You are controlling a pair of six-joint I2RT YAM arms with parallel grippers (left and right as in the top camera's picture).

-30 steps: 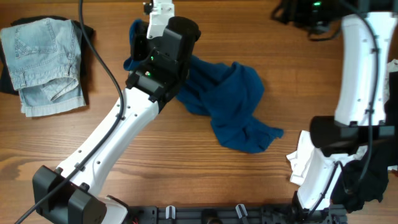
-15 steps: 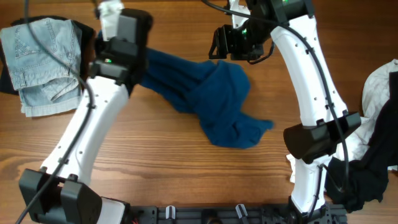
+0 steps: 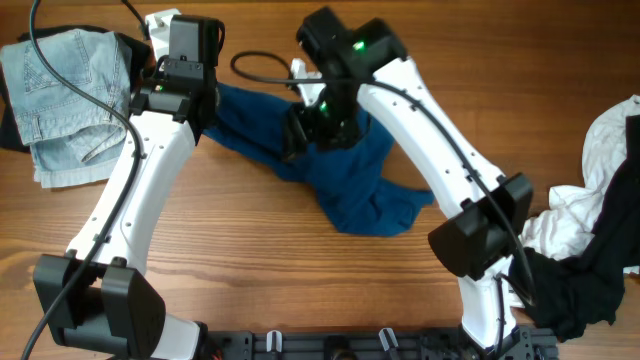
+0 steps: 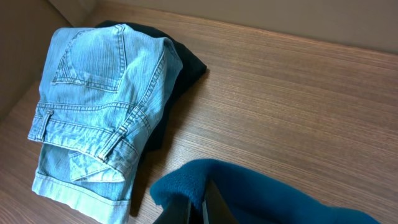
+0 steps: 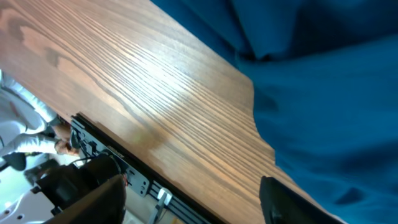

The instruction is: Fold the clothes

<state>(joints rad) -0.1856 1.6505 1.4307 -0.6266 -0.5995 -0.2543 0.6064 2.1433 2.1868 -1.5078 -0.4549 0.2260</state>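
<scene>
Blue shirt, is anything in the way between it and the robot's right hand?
No, nothing visible. The right hand hangs open above the edge of the blue shirt, with only bare table beside it. The left hand pinches another part of the shirt.

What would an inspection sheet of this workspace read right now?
Surface: brown wooden table, bare grain between the garments.
Job's things: large dark blue shirt crumpled mid-table, unfolded; folded pale blue denim at the far left, lying on a black garment; heap of white cloth and black cloth at the right edge.
Clutter: nothing seen.
Grippers: left gripper shut on the shirt's edge; right gripper open above the shirt, holding nothing.
Cables: black cable loops beside the shirt; another passes over the denim in the overhead view.
Surroundings: black rail along the near edge.
</scene>
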